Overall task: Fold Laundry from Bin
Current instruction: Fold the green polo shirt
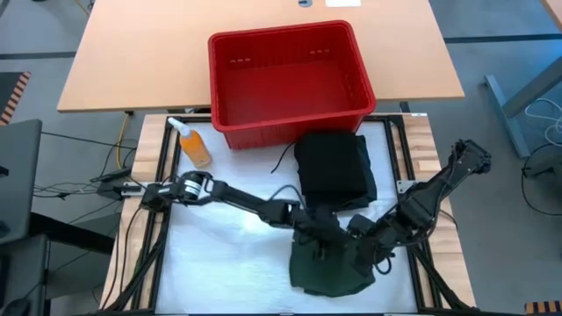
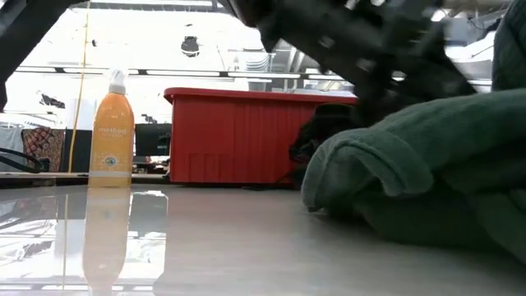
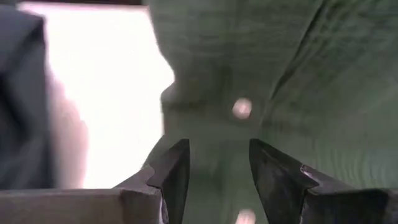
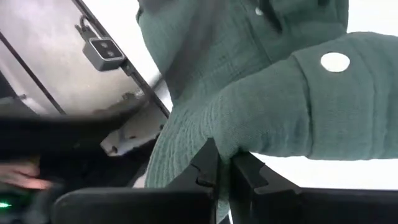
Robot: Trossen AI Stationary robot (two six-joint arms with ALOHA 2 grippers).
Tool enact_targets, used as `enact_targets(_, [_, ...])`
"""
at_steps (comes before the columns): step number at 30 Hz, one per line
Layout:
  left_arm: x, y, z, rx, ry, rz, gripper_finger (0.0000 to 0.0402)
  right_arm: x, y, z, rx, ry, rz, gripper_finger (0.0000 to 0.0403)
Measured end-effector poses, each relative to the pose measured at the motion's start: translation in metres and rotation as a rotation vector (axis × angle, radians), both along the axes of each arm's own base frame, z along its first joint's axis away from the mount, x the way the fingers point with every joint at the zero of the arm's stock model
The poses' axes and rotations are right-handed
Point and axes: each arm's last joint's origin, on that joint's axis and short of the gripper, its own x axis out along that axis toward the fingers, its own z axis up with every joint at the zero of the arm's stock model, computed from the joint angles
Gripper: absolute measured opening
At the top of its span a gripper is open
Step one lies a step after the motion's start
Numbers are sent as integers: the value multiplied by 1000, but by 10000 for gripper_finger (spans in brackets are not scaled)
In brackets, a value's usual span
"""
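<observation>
You've got the green shirt [image 1: 329, 268] mostly folded at the near edge of the table [image 1: 219, 263], right of centre, w/ both grippers working over it. The bin [image 1: 285, 83] sits at the far side and shows nothing inside from above, so the rest of the laundry is already out: a black stack [image 1: 334, 167] lies folded just in front of the bin, between it and the shirt. Right gripper [image 4: 224, 165] is pinched tight on a fold of shirt cloth near a white button [image 4: 336, 62], at the shirt's right side. Left gripper [image 3: 217, 168] hovers over the shirt's far-left part, jaws roughly half apart w/ cloth and a button [image 3: 241, 107] showing beyond them; can't tell if anything is actually caught, looks like nothing yet. What the next move turns on: the shirt is a fairly flat, partly folded panel w/ clear edges, and the two grippers sit close together near its far edge, left one on the left, right one on the right. My read is you need the left to leave the shirt empty, then the right to fold its held side over to make the shirt narrower. Orange bottle [image 1: 193, 145] stands well clear at far left, no obstacle.
</observation>
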Motion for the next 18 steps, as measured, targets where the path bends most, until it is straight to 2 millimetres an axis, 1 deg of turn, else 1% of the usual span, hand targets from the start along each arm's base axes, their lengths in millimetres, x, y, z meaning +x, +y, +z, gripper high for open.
enact_targets(3, [-14, 7, 24, 85, 69, -23, 155, 7, -1, -5, -13, 11, 23, 36])
enact_targets(5, [-28, 11, 43, 166, 132, -7, 155, 15, -1, -10, -25, 8, 41, 36])
enact_targets(8, [-54, 18, 71, 279, 243, 47, 155, 30, -2, -20, -37, -3, 71, 36])
enact_targets(11, [-81, 25, 92, 365, 335, 110, 155, 48, -2, -32, -58, -21, 102, 36])
enact_targets(12, [-91, 26, 98, 390, 362, 131, 155, 55, -3, -37, -64, -32, 112, 36])
enact_targets(14, [-111, 29, 111, 410, 357, 191, 155, 68, -3, -47, -71, -48, 133, 36])
enact_targets(17, [-139, 34, 120, 368, 351, 258, 155, 88, -4, -63, -46, -58, 178, 38])
enact_targets(18, [-147, 35, 119, 344, 344, 277, 155, 94, -5, -71, -40, -52, 186, 40])
